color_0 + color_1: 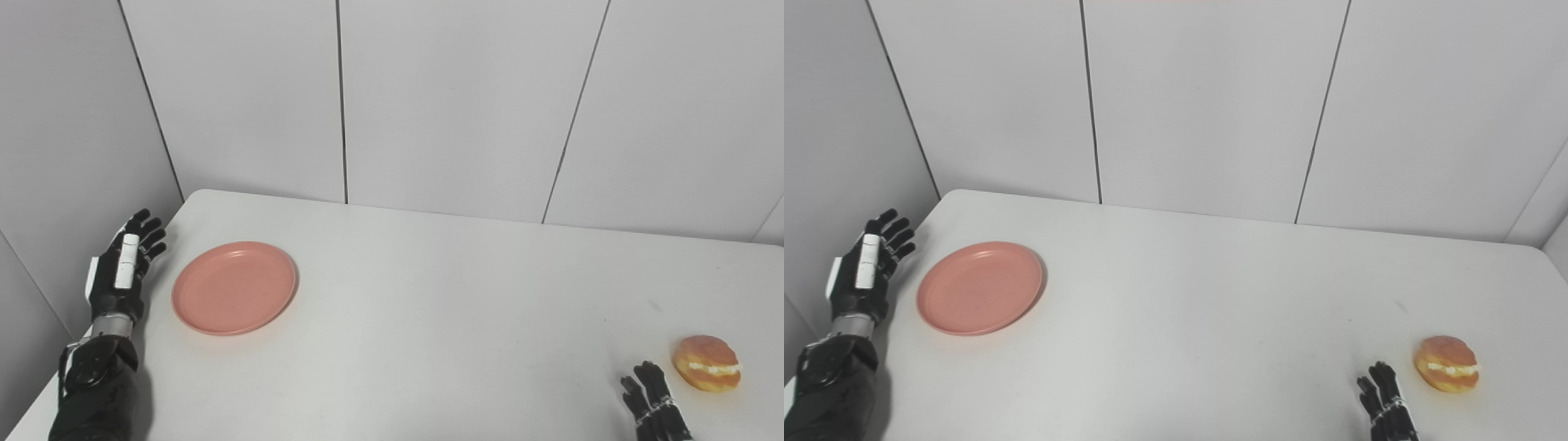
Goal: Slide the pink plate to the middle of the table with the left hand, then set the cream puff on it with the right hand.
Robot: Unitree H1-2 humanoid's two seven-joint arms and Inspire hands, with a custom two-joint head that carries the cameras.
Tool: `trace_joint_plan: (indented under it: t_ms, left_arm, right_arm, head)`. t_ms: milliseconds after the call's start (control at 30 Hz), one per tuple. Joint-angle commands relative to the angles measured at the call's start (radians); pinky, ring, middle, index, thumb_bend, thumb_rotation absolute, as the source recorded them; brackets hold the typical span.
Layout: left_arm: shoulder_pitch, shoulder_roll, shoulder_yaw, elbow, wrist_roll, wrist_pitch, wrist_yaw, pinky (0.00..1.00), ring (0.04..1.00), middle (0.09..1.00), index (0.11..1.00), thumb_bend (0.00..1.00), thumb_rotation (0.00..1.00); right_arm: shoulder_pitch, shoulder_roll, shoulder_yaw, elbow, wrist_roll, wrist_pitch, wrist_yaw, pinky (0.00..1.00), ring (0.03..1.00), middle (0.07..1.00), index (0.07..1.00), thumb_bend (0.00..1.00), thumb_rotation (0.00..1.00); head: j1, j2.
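Observation:
A pink plate lies flat on the left part of the white table. My left hand is open, fingers stretched, standing at the table's left edge just left of the plate and apart from it. A cream puff, golden with white filling, lies near the front right. My right hand is open at the bottom edge, just left of the puff and not touching it; only its fingers show.
Grey wall panels close off the back and left side. The table's rounded back left corner is near my left hand.

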Motion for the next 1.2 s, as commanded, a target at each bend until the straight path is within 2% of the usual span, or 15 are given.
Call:
trace_joint_plan:
  t_ms: [0,133,233,333,400,500,667,833,900,1000,1100,1167]
  left_arm:
    - [-0.019,0.015,0.009,0.010,0.012,-0.043,-0.032,0.85,0.851,0.831,0.815,1.00,0.80]
    - [-0.039,-0.005,0.006,0.098,0.042,-0.043,-0.027,0.77,0.819,0.818,0.797,1.00,0.79]
    - [-0.034,-0.032,-0.003,0.081,0.060,-0.043,-0.031,0.75,0.808,0.811,0.785,1.00,0.79]
    - [-0.028,-0.055,-0.011,0.051,0.072,-0.043,-0.030,0.77,0.837,0.839,0.804,1.00,0.80]
    - [-0.026,-0.073,-0.026,0.031,0.088,-0.043,-0.030,0.87,0.884,0.880,0.847,0.91,0.84]
    - [-0.032,-0.078,-0.036,0.039,0.093,-0.043,-0.047,0.92,0.915,0.905,0.886,0.87,0.87]
    - [-0.024,-0.087,-0.056,0.010,0.091,-0.043,-0.044,0.90,0.914,0.905,0.909,0.86,0.87]
    - [-0.025,-0.084,-0.065,0.024,0.102,-0.043,-0.044,0.90,0.925,0.922,0.917,0.86,0.87]
    - [-0.017,-0.086,-0.074,0.009,0.109,-0.043,-0.039,0.85,0.902,0.906,0.887,0.88,0.88]
    - [-0.010,-0.091,-0.080,-0.008,0.107,-0.043,-0.038,0.85,0.904,0.909,0.883,0.84,0.89]
    - [-0.002,-0.092,-0.087,-0.014,0.107,-0.043,-0.049,0.83,0.897,0.902,0.883,0.87,0.87]
    - [0.006,-0.096,-0.094,-0.028,0.106,-0.042,-0.052,0.88,0.910,0.911,0.888,0.89,0.86]
  right_arm:
    - [0.039,0.000,0.006,0.065,-0.022,0.070,-0.014,1.00,0.957,0.979,0.968,0.83,1.00]
    - [0.040,0.001,0.008,0.063,-0.022,0.074,-0.017,1.00,0.958,0.978,0.967,0.83,1.00]
    - [0.039,-0.001,0.011,0.065,-0.020,0.072,-0.015,1.00,0.952,0.971,0.961,0.84,1.00]
    - [0.040,0.000,0.013,0.062,-0.022,0.073,-0.015,1.00,0.950,0.970,0.963,0.84,1.00]
    - [0.041,0.001,0.015,0.059,-0.026,0.075,-0.018,0.99,0.946,0.968,0.964,0.84,1.00]
    - [0.043,0.002,0.016,0.055,-0.027,0.079,-0.020,0.99,0.943,0.965,0.960,0.85,1.00]
    - [0.043,0.006,0.020,0.050,-0.029,0.084,-0.025,0.98,0.939,0.962,0.957,0.84,1.00]
    - [0.042,0.004,0.024,0.052,-0.027,0.086,-0.028,0.98,0.936,0.960,0.959,0.84,1.00]
    - [0.042,0.003,0.025,0.053,-0.024,0.087,-0.029,0.98,0.937,0.961,0.961,0.83,0.99]
    - [0.042,0.001,0.027,0.053,-0.026,0.087,-0.030,0.98,0.935,0.961,0.960,0.83,1.00]
    - [0.042,-0.001,0.030,0.054,-0.028,0.085,-0.028,0.99,0.937,0.964,0.962,0.83,1.00]
    - [0.043,-0.001,0.032,0.054,-0.028,0.086,-0.028,0.99,0.937,0.965,0.961,0.82,1.00]
  head:
    - [0.001,0.000]
    - [-0.004,0.003]
    - [-0.004,0.003]
    - [-0.007,0.005]
    - [-0.009,0.005]
    - [-0.009,0.005]
    - [-0.015,0.008]
    - [-0.018,0.007]
    - [-0.018,0.007]
    - [-0.018,0.007]
    - [-0.019,0.009]
    - [-0.019,0.009]
